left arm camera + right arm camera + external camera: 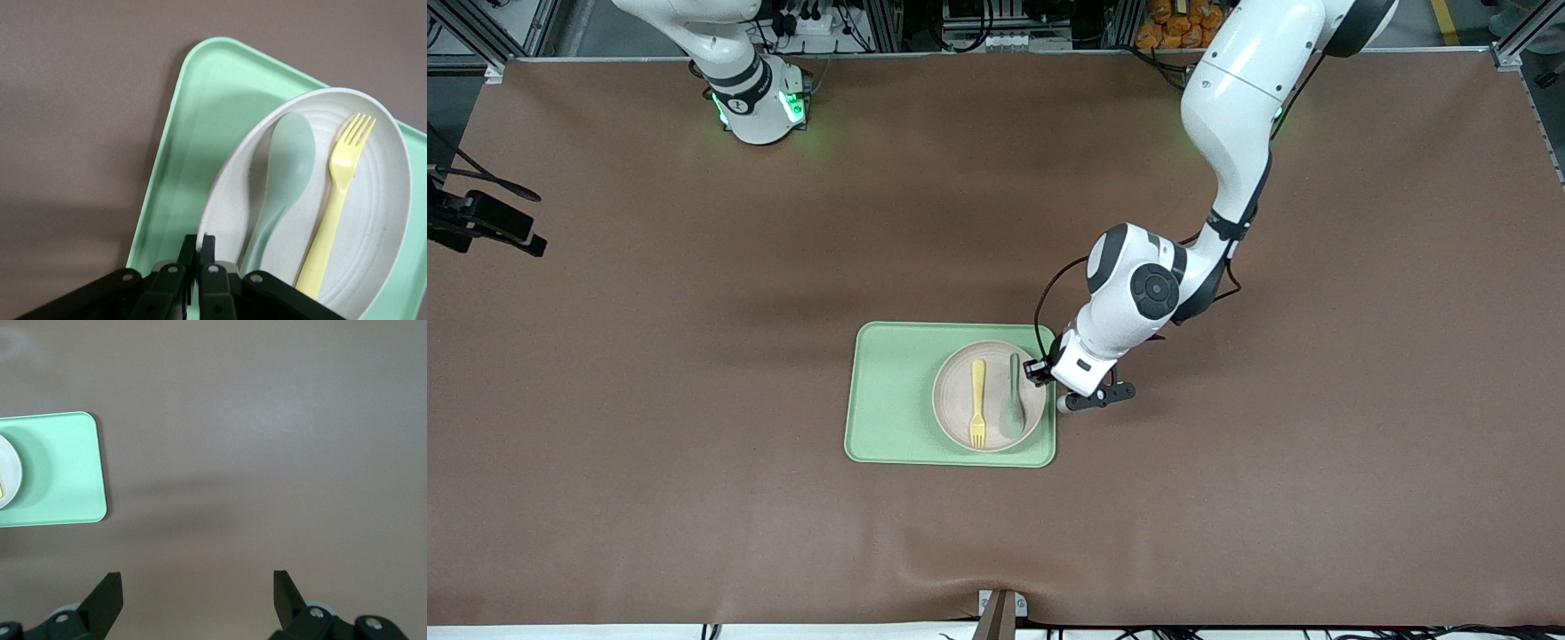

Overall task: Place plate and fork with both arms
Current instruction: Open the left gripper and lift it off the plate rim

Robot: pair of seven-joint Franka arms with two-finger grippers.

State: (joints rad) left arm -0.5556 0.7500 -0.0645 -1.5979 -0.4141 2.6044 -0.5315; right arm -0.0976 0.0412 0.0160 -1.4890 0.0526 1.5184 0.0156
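The beige speckled plate lies on the light-green tray. The pale-yellow fork lies in the plate, tines toward the front camera. My left gripper is low at the plate's rim on the side toward the left arm's end, shut on the rim. In the left wrist view its fingers pinch the plate's edge, with the fork beside them. My right gripper is open and empty over bare table; it shows partly at the left edge of the front view.
A grey-green spoon lies in the plate beside the fork, close to my left gripper; it also shows in the left wrist view. The tray's corner shows in the right wrist view. Brown table surface surrounds the tray.
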